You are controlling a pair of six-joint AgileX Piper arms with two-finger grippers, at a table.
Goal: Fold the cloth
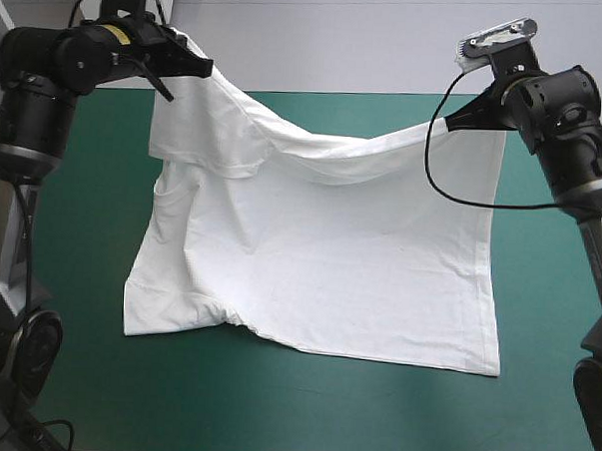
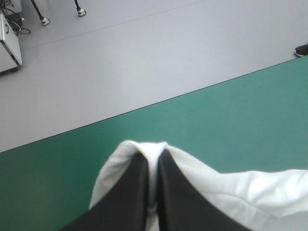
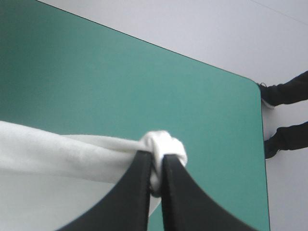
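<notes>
The white T-shirt [image 1: 320, 256] lies mostly spread on the teal-green cover, its far edge lifted off the table and sagging between both arms. My left gripper [image 1: 203, 67] is shut on the far left corner, near a sleeve; in the left wrist view the T-shirt [image 2: 144, 150] bunches over the tips of my left gripper [image 2: 154, 156]. At the far right, my right gripper [image 1: 450, 120] is shut on the other far corner. The right wrist view shows a wad of the T-shirt [image 3: 163, 144] pinched at my right gripper [image 3: 157, 161]. The near hem rests flat.
Bare teal-green cover [image 1: 273, 404] runs along the near edge and on both sides of the T-shirt. The table's far edge [image 1: 367, 95] lies just behind the raised cloth.
</notes>
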